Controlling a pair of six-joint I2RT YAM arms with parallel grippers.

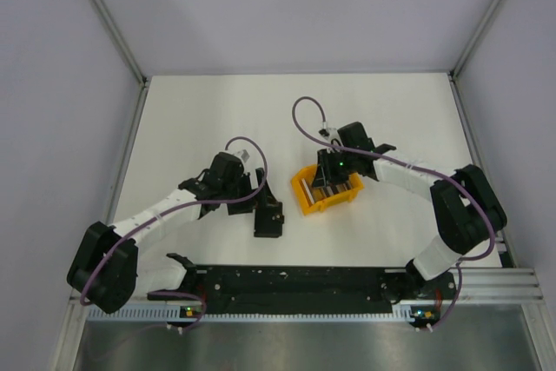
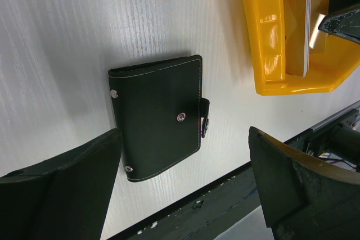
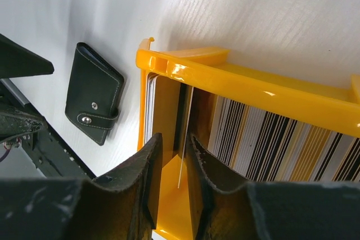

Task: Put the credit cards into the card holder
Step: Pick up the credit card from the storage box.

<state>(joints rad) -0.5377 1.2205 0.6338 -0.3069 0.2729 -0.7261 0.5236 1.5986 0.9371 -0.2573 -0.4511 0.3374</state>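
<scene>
You're working over the white table [image 1: 200,119]. The orange bin [image 3: 253,82] is sitting right of centre on it, under your right arm. The card holder [image 2: 157,119] is lying flat on the table just beside the bin, folded shut but with its strap unsnapped. Your left gripper [image 2: 184,133] is hanging over it spread wide, holding nothing.

The credit cards [image 3: 270,139] are standing on edge in the bin, showing as a row of stripes. Your right gripper [image 3: 173,139] is sitting down in the bin with its jaws only narrowly apart, straddling one pale card [image 3: 184,133]. The gap is looking wider than that card, so it isn't being pinched (my read).

Handling:
- **Cards:** they're looking light, thin, stiff and slick. You're wanting to squeeze the flat faces near the top edge, one card at a time, never the whole row.
- **Holder:** it's looking soft, light and likely to slide when pushed. It's probably needing opening first, with the left gripper pinning a cover.
</scene>
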